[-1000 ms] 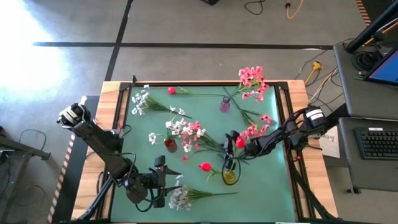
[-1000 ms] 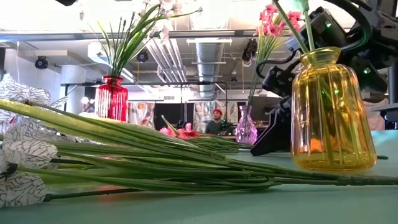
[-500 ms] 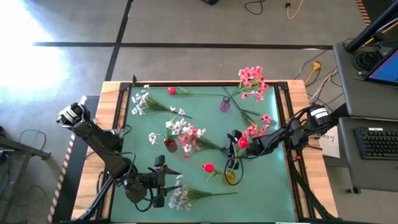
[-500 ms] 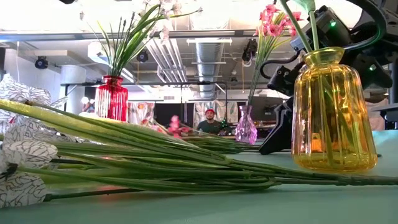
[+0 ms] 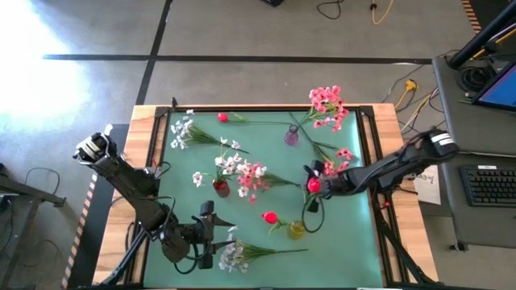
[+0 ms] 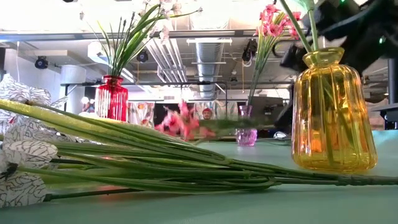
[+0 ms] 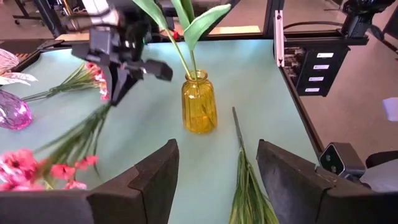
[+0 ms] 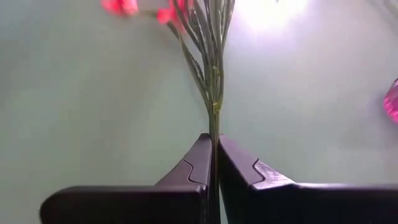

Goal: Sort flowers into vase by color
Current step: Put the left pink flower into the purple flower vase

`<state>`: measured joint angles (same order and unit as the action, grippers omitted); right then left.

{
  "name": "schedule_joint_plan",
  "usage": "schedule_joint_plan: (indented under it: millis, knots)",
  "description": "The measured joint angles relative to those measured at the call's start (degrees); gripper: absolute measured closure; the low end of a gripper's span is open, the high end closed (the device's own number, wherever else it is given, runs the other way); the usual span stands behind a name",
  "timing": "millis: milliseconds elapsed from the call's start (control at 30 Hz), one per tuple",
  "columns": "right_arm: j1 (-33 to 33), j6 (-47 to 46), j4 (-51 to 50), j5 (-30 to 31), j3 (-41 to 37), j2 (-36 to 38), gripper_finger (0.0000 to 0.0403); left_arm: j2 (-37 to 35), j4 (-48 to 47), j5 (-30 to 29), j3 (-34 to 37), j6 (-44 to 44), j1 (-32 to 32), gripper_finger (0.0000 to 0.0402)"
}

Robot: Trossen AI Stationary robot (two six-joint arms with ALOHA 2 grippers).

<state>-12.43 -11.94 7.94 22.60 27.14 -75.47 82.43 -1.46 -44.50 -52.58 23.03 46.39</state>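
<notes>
At frame centre we are pinching the light, floppy pink-blossomed artificial spray (image 5: 256,179) by its thin green stem (image 8: 213,118), right gripper (image 8: 214,163) fully closed; left gripper (image 7: 214,163) is hanging open, empty.

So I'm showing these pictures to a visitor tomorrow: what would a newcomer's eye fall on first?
Probably the yellow vase, looming at the table's near edge with a green stem in it. Next, the right claw, shut on the stems of a pink flower spray near the table's middle. Then the red vase of white flowers farther back, and the left claw open beside a white spray lying at the near edge.
</notes>
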Motion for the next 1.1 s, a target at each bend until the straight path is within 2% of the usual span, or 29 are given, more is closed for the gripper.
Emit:
schedule_joint_plan:
  millis: [300, 733, 867, 1100]
  knots:
    - [-0.04, -0.03, -4.46, 0.2, 0.13, 12.88, 0.039, 0.0, 0.29, 0.01, -0.02, -0.01, 0.0, 0.0198]
    - [-0.04, 1.86, -8.51, 2.96, 0.39, 22.31, 0.039, 0.0, 0.79, -0.02, -0.02, -0.2, -0.01, 0.0198]
    - [-0.07, 2.32, -10.63, 2.72, 0.81, 26.12, 0.039, 0.0, 5.53, 0.01, -0.02, -5.59, -0.24, 0.0198]
    - [-0.07, 3.16, -18.85, 2.44, 6.84, 30.55, 0.039, 0.0, 15.85, 0.03, -0.02, -19.16, -0.44, 0.0198]
